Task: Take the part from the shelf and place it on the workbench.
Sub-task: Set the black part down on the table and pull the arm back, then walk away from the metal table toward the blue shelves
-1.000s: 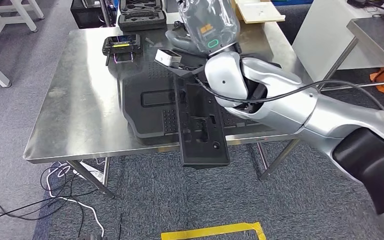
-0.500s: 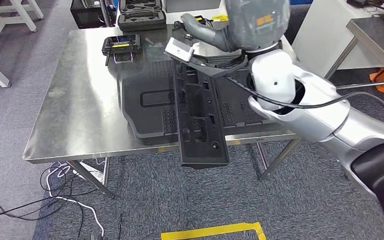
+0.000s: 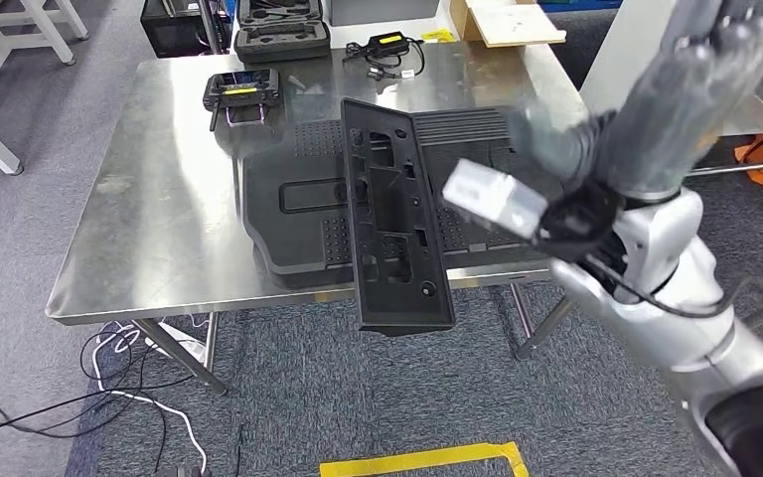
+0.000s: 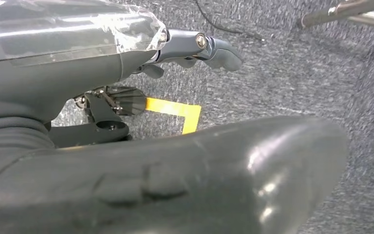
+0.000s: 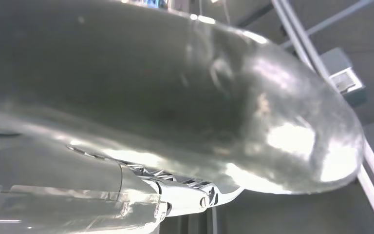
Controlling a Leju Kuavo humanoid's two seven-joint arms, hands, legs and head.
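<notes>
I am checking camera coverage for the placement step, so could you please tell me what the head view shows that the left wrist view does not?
Head view: the steel workbench, with the long black part lying across a black moulded panel and overhanging the front edge. The right robot hand is up beside it, blurred and holding nothing.

Left wrist view: the left robot hand, empty, hanging above the floor.

Both: grey carpet and yellow tape, probably the same marking.
</notes>
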